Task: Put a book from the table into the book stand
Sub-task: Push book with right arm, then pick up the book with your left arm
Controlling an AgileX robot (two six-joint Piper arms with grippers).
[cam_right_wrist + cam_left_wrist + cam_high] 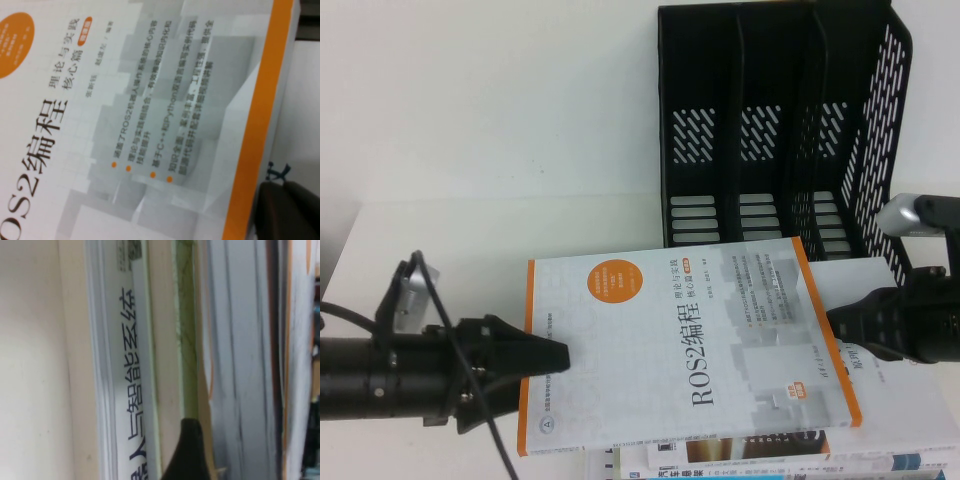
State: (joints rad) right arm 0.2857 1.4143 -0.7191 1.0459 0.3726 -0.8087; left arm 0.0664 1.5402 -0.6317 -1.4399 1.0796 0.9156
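The white book (680,340) with an orange spine lies on top of a stack at the near edge of the table (470,150). My left gripper (558,355) is at the book's left edge, open, one jaw above the cover and one below. In the left wrist view a black finger (187,452) sits beside the book's page block (250,365). My right gripper (832,322) is shut, its tip against the book's orange right edge (250,150). In the right wrist view its joined fingertips (280,192) rest just off that edge. The black book stand (775,130) stands upright behind the book, its three slots empty.
More books (770,465) lie stacked under the top one. One of them shows a white spine with dark characters (131,365). The stand's perforated right wall (885,120) is close to my right arm (920,215). Bare white tabletop spreads to the left of the stand.
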